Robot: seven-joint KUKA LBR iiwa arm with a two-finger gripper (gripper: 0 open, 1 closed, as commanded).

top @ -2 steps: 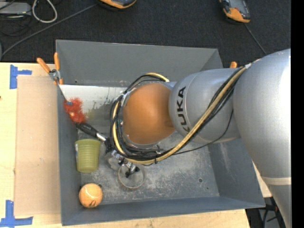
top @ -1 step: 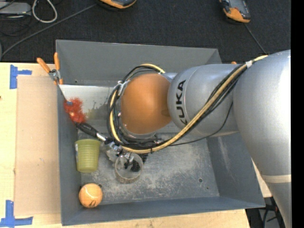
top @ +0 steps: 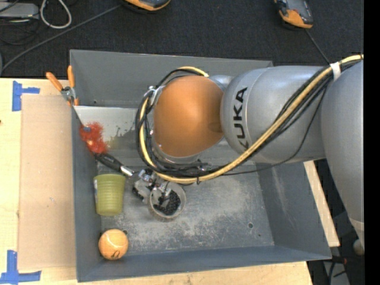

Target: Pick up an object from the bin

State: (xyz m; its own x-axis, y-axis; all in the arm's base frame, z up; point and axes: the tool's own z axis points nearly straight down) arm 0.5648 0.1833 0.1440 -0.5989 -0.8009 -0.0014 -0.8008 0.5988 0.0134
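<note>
The grey KUKA arm (top: pixel 279 117), capped by its orange cover (top: pixel 187 116), is seen stretched in from the right over the grey metal bin (top: pixel 285 218).
Under the cover, the hand (top: pixel 148 186) is placed low near the middle of the bin floor, just left of a small round pot with dark contents (top: pixel 167 204); whether the hand is spread or pressed together cannot be told. A pale green cup (top: pixel 110 193) is found just left of the hand, with a black-handled tool (top: pixel 111 161) just beyond it. A red object (top: pixel 92 136) is seen by the far left wall, and an orange ball (top: pixel 113 244) in the near left corner.
</note>
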